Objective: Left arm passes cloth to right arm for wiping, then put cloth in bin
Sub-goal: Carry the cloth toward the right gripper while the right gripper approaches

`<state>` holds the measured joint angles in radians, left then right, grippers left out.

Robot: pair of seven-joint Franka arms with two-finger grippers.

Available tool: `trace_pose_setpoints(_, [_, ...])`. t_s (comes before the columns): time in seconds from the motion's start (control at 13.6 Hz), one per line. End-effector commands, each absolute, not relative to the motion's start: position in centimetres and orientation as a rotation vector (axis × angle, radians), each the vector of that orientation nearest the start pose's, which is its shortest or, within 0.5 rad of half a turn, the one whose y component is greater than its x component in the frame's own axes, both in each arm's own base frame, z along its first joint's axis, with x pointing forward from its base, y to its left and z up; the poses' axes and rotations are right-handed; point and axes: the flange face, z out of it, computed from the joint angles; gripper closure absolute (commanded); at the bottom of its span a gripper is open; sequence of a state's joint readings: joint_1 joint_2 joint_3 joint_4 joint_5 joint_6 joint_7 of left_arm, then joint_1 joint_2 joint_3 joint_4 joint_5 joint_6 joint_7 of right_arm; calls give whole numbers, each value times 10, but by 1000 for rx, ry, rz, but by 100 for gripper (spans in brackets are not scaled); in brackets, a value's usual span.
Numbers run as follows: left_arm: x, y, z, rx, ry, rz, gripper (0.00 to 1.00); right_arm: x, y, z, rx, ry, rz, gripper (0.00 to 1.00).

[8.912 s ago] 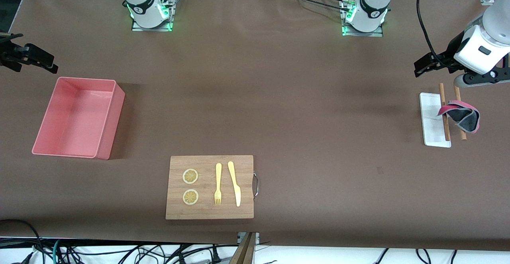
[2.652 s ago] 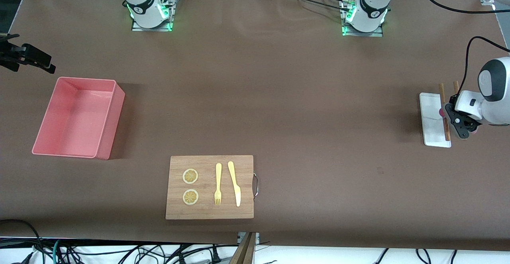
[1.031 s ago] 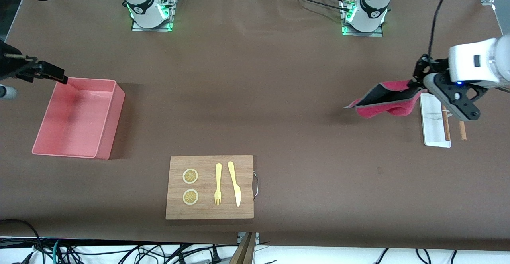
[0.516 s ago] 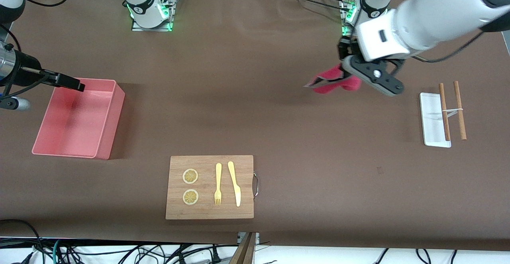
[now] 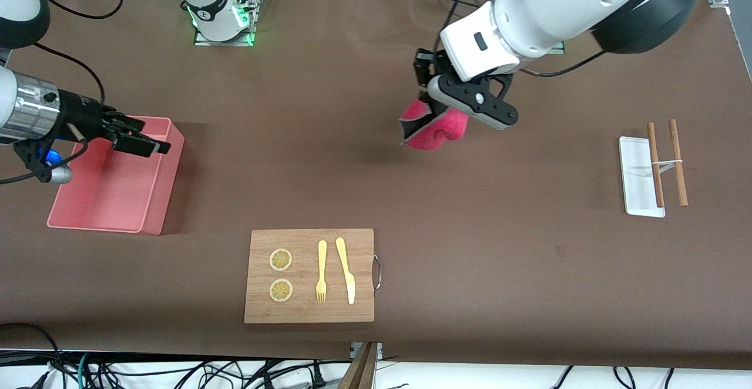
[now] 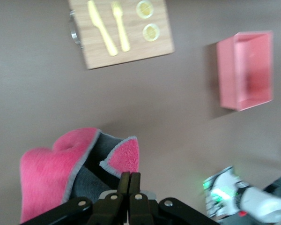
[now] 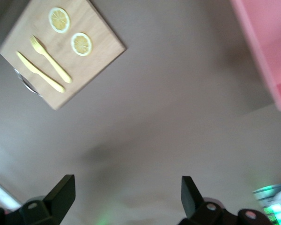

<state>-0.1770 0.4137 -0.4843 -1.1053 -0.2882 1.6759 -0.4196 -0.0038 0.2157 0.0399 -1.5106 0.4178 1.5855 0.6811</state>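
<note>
My left gripper (image 5: 424, 106) is shut on the cloth (image 5: 435, 128), which hangs pink and dark grey in the air over the bare table mat, between the two arm bases' line and the cutting board. In the left wrist view the cloth (image 6: 61, 164) hangs from the closed gripper (image 6: 130, 177). My right gripper (image 5: 147, 142) is open and empty over the corner of the light pink bin (image 5: 111, 174); its fingers (image 7: 63, 190) stand wide apart in the right wrist view. The bin also shows in the left wrist view (image 6: 246, 70) and the right wrist view (image 7: 267, 51).
A wooden cutting board (image 5: 309, 275) with two lemon slices, a fork and a knife lies near the front camera. A white tray (image 5: 637, 174) with two wooden sticks (image 5: 667, 163) lies at the left arm's end of the table.
My left arm has carried the cloth from the tray toward the middle of the table. My right gripper has moved in over the bin's corner.
</note>
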Motion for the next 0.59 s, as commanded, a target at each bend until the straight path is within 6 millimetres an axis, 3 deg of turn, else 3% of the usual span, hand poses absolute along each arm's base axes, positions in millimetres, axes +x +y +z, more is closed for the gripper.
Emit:
trace_pose_setpoints(0.0, [576, -387, 637, 2463, -101, -65, 100, 617, 106, 547, -2482, 1093, 407, 0])
trace_pose_setpoints(0.52, [589, -442, 636, 2106, 80, 25, 100, 629, 166, 531, -2244, 1288, 505, 0])
